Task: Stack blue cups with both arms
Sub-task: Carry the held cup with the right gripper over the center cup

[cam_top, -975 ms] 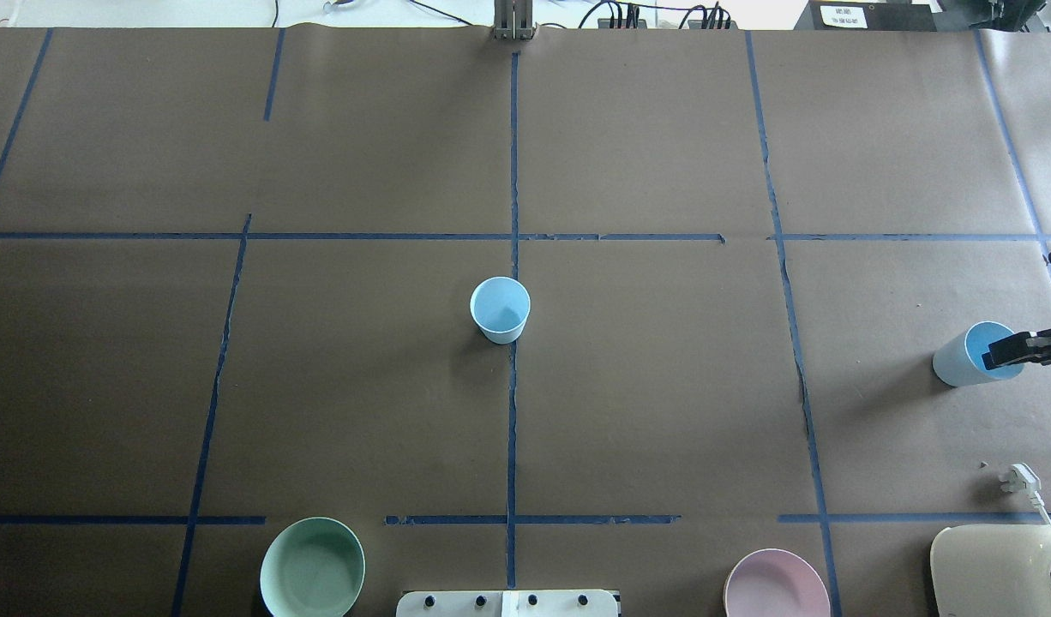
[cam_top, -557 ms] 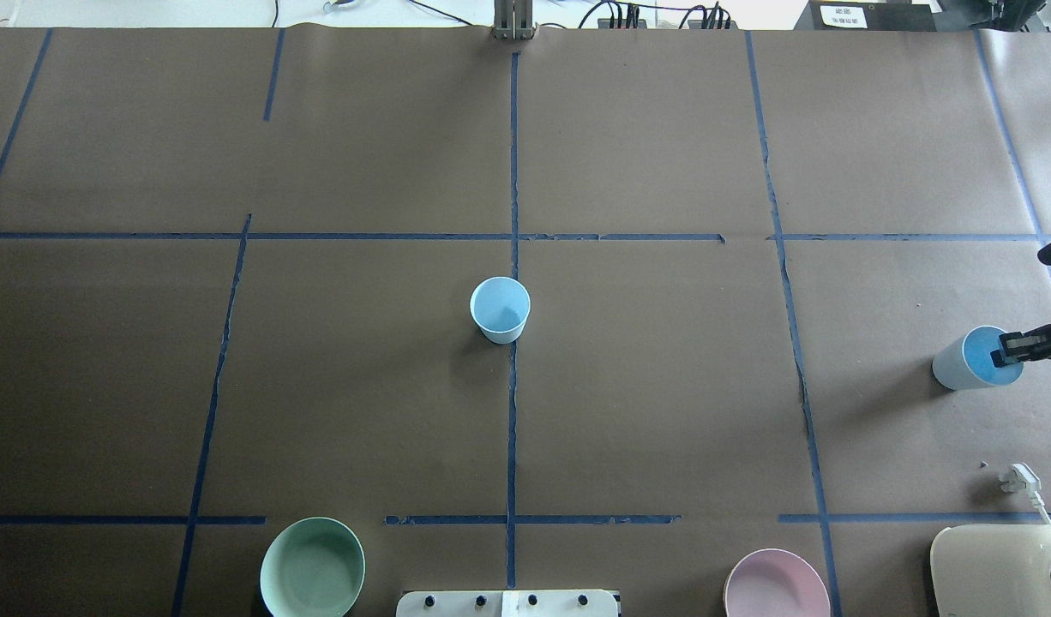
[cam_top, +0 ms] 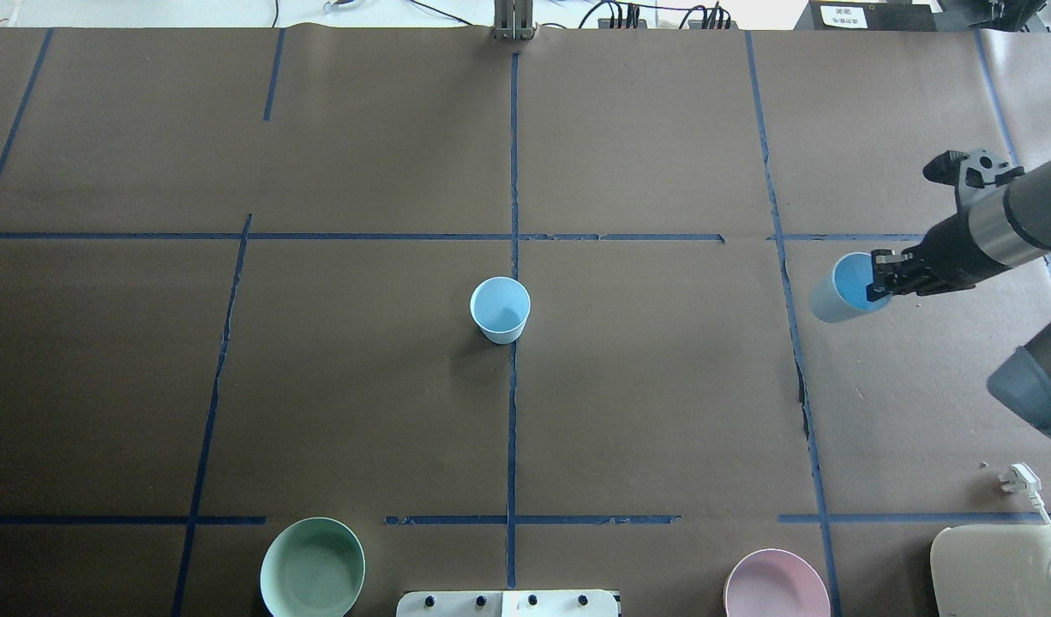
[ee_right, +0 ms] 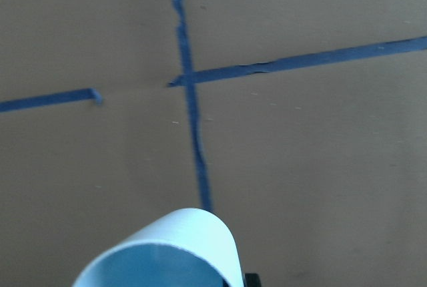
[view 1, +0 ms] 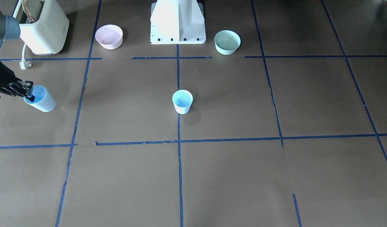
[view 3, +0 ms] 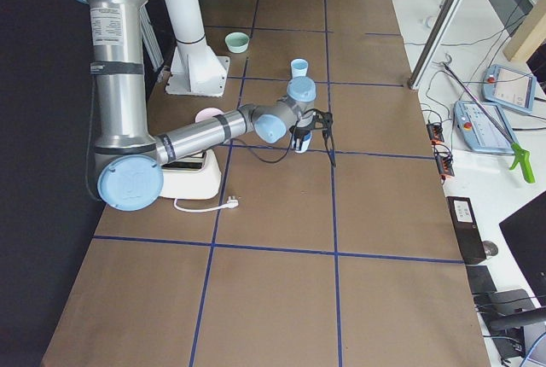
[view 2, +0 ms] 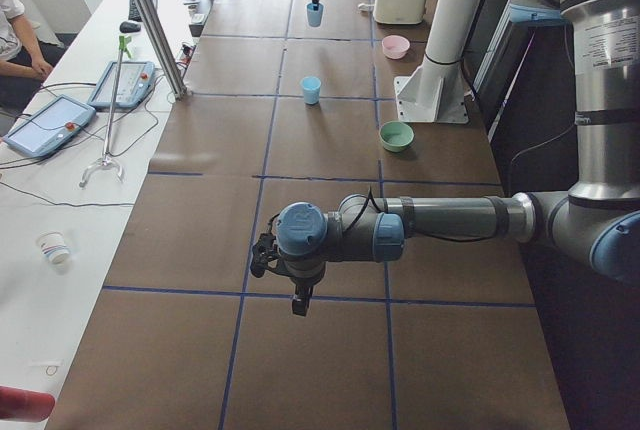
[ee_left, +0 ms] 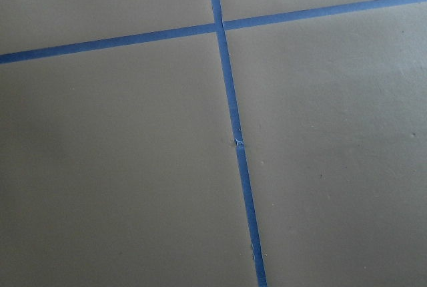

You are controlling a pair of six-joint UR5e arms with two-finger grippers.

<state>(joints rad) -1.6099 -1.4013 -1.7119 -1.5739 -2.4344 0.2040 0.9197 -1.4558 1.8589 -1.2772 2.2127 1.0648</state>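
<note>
One blue cup stands upright on the centre tape line, also in the front view. My right gripper is shut on the rim of the second blue cup, one finger inside it, and holds it tilted above the table's right part. The front view shows that gripper and cup at the left edge. The right wrist view shows the cup's rim at the bottom. My left gripper shows only in the exterior left view, high over the table's left end; I cannot tell whether it is open or shut.
A mint-green bowl and a pink bowl sit at the near edge on either side of the white pedestal. A cream toaster and its white plug lie at the near right corner.
My right gripper has lifted its blue cup and carried it leftward and farther from the robot's edge. More of the right arm now shows. The centre cup has not moved.
</note>
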